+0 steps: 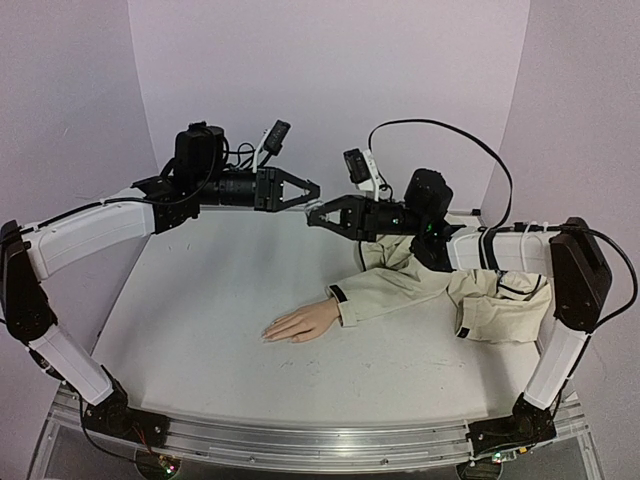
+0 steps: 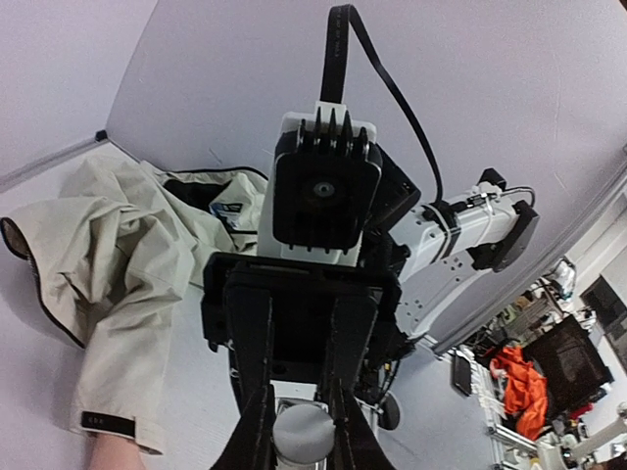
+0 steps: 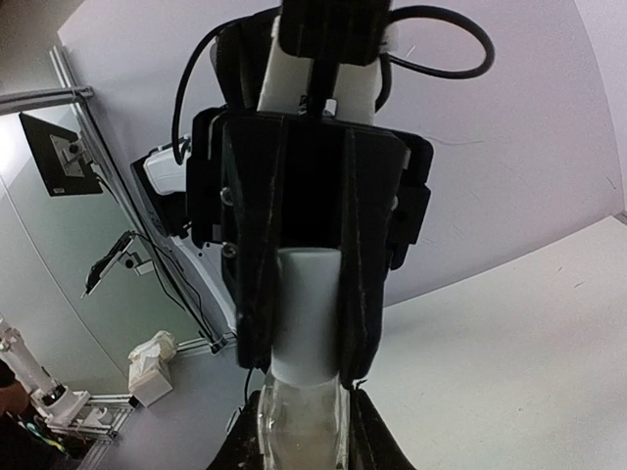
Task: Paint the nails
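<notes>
A pale mannequin hand [image 1: 300, 323] lies flat on the table, coming out of a beige sleeve [image 1: 400, 285]. Its nails [image 1: 268, 335] are too small to make out. Both grippers meet in mid-air above and behind the hand, around a small clear bottle [image 3: 299, 436]. My right gripper [image 3: 302, 411] is shut on the bottle's glass body. My left gripper [image 2: 302, 416] is shut on the bottle's white cap [image 2: 304, 431], also seen as the white cap [image 3: 309, 313] in the right wrist view. In the top view the left gripper [image 1: 312, 196] and right gripper [image 1: 314, 216] touch tip to tip.
The beige jacket [image 1: 500, 305] is bunched at the right of the table [image 1: 200, 300], under the right arm. In the left wrist view the jacket [image 2: 127, 245] lies crumpled at the left. Purple walls close in the back and sides.
</notes>
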